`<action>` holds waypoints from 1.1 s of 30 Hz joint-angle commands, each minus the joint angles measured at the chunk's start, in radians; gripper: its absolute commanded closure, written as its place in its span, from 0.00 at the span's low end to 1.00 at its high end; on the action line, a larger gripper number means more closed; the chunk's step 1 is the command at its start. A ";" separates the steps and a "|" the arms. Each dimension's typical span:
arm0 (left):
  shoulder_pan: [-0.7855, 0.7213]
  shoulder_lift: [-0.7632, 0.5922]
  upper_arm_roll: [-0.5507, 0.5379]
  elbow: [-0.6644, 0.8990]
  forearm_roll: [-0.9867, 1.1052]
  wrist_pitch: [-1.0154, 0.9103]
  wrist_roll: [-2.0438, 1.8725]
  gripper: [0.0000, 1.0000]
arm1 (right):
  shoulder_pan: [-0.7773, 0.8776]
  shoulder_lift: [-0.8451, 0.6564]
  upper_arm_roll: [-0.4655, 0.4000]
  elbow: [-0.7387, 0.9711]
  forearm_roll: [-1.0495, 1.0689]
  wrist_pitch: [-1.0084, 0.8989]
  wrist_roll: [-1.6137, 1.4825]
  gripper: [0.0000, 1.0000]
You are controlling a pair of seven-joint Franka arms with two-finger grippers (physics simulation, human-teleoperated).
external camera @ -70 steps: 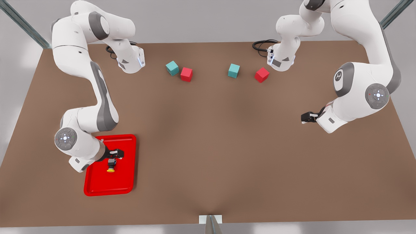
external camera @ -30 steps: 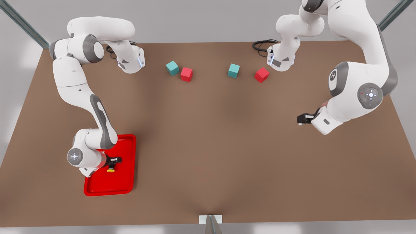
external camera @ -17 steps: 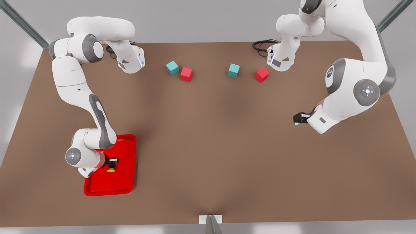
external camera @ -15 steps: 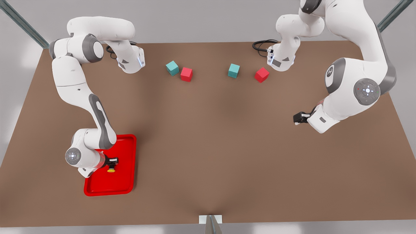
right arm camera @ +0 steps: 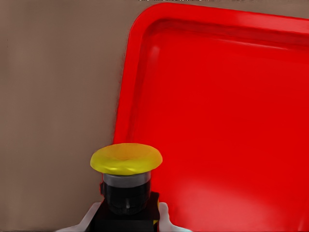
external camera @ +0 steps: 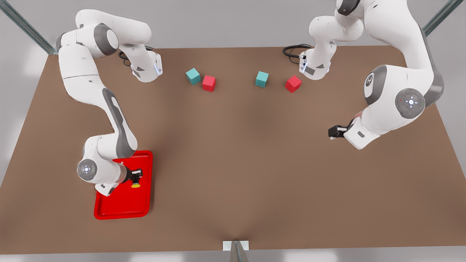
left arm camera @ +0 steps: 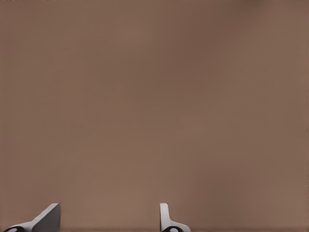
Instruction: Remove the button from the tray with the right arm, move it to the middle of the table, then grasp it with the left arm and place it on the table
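One change matters: the right claw [external camera: 136, 177], clamped on the button [external camera: 135, 185], has lifted it off the tray [external camera: 109, 210] floor—transfer toward mid-surface comes next. Left claw [external camera: 332, 132] waits open, far right.

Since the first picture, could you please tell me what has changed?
The right gripper came down, closed on the button and has raised it above the tray, shifting toward the front view's right. The left gripper drifted slightly toward the centre, open. Cubes and tray stayed put.
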 commanded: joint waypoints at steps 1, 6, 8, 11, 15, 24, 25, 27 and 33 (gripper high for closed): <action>0.004 -0.002 0.003 0.001 0.003 0.000 -0.016 0.00 | 0.050 -0.001 0.030 0.004 -0.009 -0.070 0.370 0.59; 0.011 -0.006 0.004 -0.007 0.050 -0.011 -0.022 0.00 | 0.288 0.048 0.037 0.106 0.007 -0.052 0.748 0.58; 0.012 -0.011 0.004 -0.016 0.067 -0.023 -0.020 0.00 | 0.357 0.092 0.038 0.179 0.009 -0.052 0.843 0.58; 0.014 -0.006 0.007 -0.016 0.067 -0.023 -0.020 0.00 | 0.487 0.209 0.034 0.374 0.049 -0.049 0.964 0.58; 0.031 -0.002 0.009 -0.032 0.067 -0.023 -0.020 0.00 | 0.616 0.347 0.034 0.521 0.050 0.118 1.062 0.58; 0.028 0.026 0.009 -0.022 0.067 -0.008 -0.019 0.00 | 0.722 0.513 0.018 0.615 0.049 0.372 1.140 0.56; 0.028 0.026 0.009 -0.021 0.067 -0.008 -0.020 0.00 | 0.729 0.520 0.009 0.615 0.049 0.398 1.140 0.55; 0.024 0.026 0.007 -0.027 0.067 0.005 -0.019 0.00 | 0.754 0.540 -0.012 0.615 0.049 0.444 1.140 0.54; 0.023 0.027 0.007 -0.025 0.067 0.008 -0.019 0.00 | 0.673 0.408 -0.002 0.597 0.061 0.263 1.126 0.00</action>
